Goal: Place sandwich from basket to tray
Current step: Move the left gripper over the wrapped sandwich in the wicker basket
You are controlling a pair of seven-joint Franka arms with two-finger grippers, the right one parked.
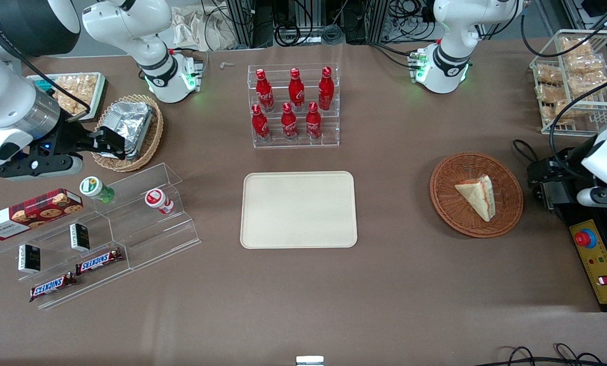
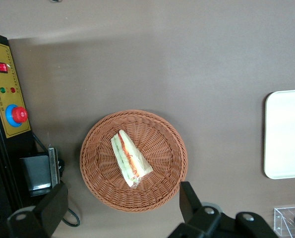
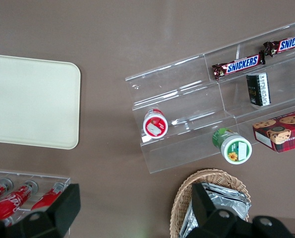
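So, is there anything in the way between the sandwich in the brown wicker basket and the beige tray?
Nothing visible. Only bare table lies between the round reddish-brown wicker basket holding the triangular white-bread sandwich and the flat beige plastic tray. The left gripper hangs open above the basket.

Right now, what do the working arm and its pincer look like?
The arm is white and rounded, with a black joint ring, a green light near its base and black cables trailing off it. Its black two-fingered pincer hovers open above the basket.

Bright even overhead light, soft shadows, mild glare on tray (image 2: 286, 134).
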